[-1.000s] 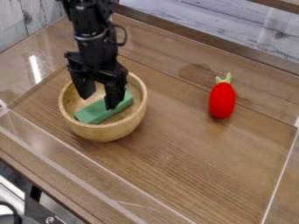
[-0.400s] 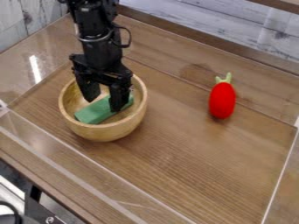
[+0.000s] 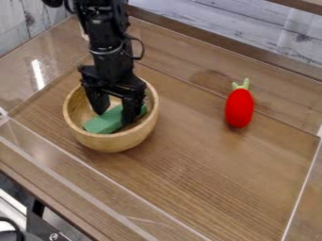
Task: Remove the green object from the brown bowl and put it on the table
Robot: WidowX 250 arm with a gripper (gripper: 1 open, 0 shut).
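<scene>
The brown bowl (image 3: 90, 137) sits on the table (image 3: 214, 179) at the left. Inside it lies the green object (image 3: 104, 121), a flat mint-green block leaning against the bowl's inner wall. My gripper (image 3: 115, 107) reaches down into the bowl from above, open, with one finger on each side of the block's upper end. The fingers (image 3: 96, 102) are not closed on the block. Part of the block is hidden behind them.
A red strawberry-like toy (image 3: 239, 105) with a green top stands on the table at the right. Clear acrylic walls (image 3: 151, 205) edge the tabletop at front and sides.
The gripper has lowered deeper into the bowl and shifted slightly right, now straddling the green block. Its jaws stayed open. The block has shifted slightly right.
</scene>
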